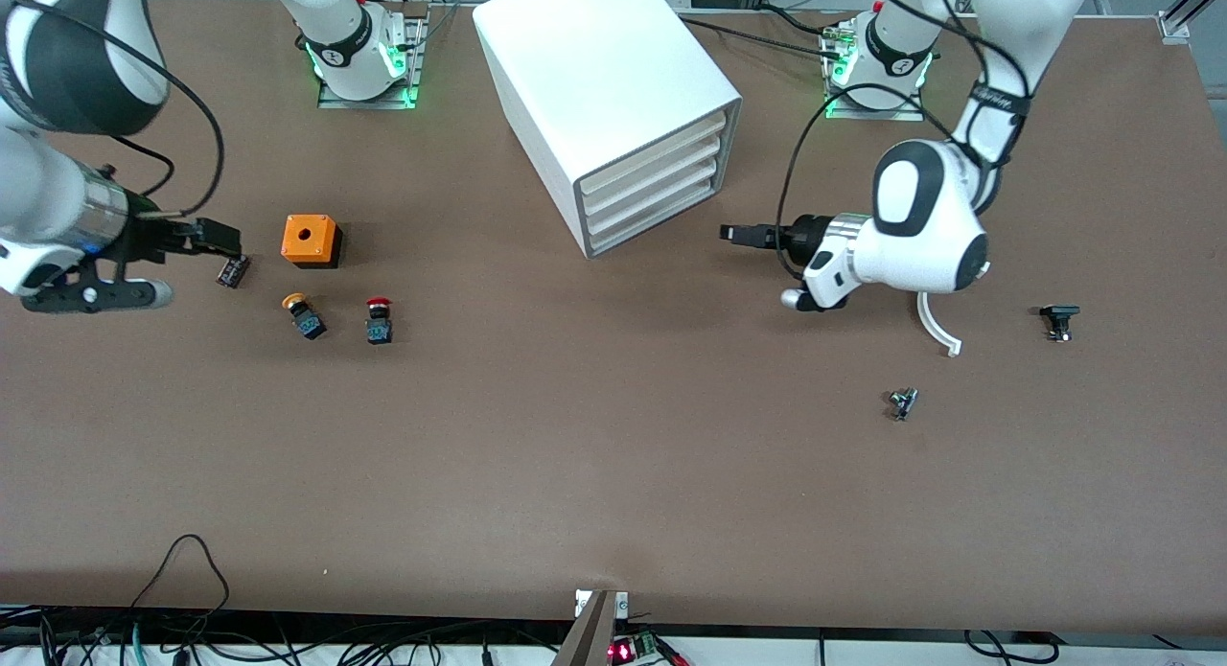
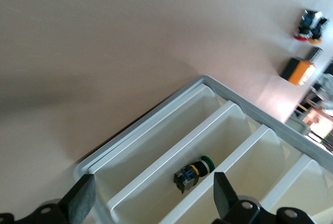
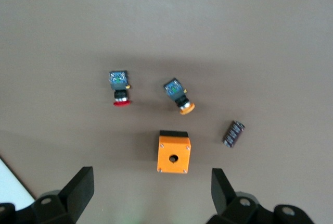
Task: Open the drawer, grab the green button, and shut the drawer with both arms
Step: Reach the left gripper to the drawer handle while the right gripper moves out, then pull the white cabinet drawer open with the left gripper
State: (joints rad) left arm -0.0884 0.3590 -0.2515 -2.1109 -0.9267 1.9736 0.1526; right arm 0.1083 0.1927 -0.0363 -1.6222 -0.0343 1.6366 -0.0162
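Left claw (image 1: 730,233) open before 4 drawers (image 1: 652,189); 1 green button (image 2: 193,173).

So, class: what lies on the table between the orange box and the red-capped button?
Nothing: bare table between the orange box and the red-capped button, clearest in the right wrist view.
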